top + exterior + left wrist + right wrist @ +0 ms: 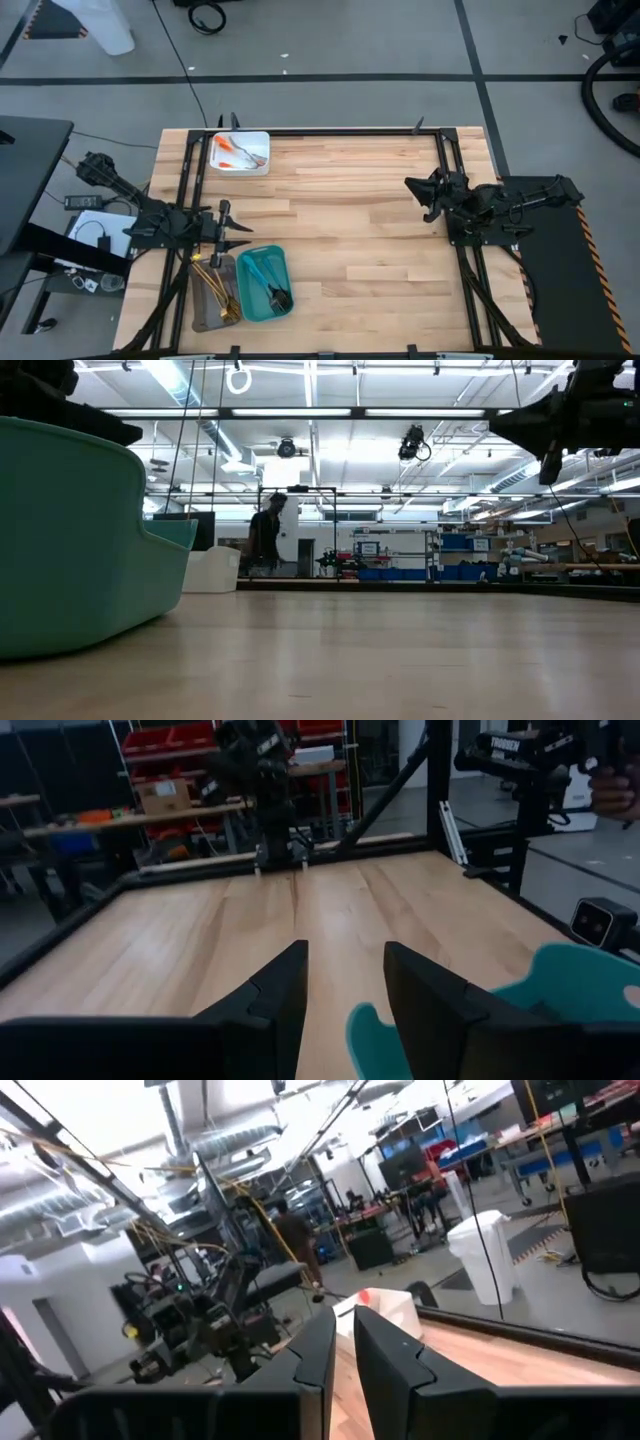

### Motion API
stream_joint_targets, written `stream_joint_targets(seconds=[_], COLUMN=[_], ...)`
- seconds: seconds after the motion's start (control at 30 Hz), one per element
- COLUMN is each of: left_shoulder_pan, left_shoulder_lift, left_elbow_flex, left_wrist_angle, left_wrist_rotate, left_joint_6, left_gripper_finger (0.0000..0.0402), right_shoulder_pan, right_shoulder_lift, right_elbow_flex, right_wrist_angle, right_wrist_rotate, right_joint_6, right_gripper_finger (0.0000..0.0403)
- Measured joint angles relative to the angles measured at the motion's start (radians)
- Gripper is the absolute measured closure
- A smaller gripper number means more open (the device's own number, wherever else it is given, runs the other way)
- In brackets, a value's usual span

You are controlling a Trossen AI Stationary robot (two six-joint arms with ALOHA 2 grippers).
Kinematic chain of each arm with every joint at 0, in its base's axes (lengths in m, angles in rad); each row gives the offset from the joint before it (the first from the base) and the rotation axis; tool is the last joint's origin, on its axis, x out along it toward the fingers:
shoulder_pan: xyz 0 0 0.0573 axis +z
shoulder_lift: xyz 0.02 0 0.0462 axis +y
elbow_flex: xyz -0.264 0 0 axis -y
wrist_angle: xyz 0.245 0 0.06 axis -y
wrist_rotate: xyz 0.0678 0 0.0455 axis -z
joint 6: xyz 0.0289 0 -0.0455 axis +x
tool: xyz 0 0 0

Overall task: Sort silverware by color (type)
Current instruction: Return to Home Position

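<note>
The gold forks and spoons (215, 285) lay lengthwise in the flat dark grey rectangular tray (200, 318) at the near left corner of the pale wooden plank worktop (350, 230). Just beside it on the right, the teal plastic rectangular tray (250, 310) held the teal-blue cutlery (262, 272) together with a few dark metal pieces (278, 297) at its near end. Well apart, at the far left, the white rectangular tray (262, 165) carried the orange utensils (225, 150) and a silver one (252, 155).

The left claw (228, 228) hung just beyond the far ends of the grey and teal trays, its fingers parted to a moderate gap and holding nothing. The right claw (420, 198) hovered over the right side of the worktop, far from all three trays, its fingers drawn narrow with only a thin slit between them, also holding nothing.

A black metal frame ran along the worktop's edges. From the low view the teal tray's wall blocked the near left, and a person (265, 535) stood in the room beyond.
</note>
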Motion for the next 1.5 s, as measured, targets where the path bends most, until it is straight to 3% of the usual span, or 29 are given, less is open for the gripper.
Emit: stream_joint_targets(seconds=[0.5, 0.87, 1.5], left_shoulder_pan=[0.001, 0.0, 0.0], left_shoulder_lift=[-0.175, -0.18, -0.18], left_elbow_flex=[-0.001, -0.001, -0.002], left_wrist_angle=[-0.076, -0.076, -0.075], left_wrist_rotate=[-0.001, -0.001, -0.001], left_joint_6=[0.06, -0.104, -0.104], left_gripper_finger=[0.0261, 0.026, 0.026], right_shoulder_pan=[0.0, 0.0, 0.0], right_shoulder_lift=[-0.128, -0.127, -0.127], right_elbow_flex=[0.0, 0.0, 0.001], right_wrist_angle=[-0.014, -0.016, -0.016], right_wrist_rotate=[0.098, 0.088, 0.086], right_joint_6=[-0.162, -0.164, -0.164], right_gripper_finger=[0.0351, 0.0351, 0.0351])
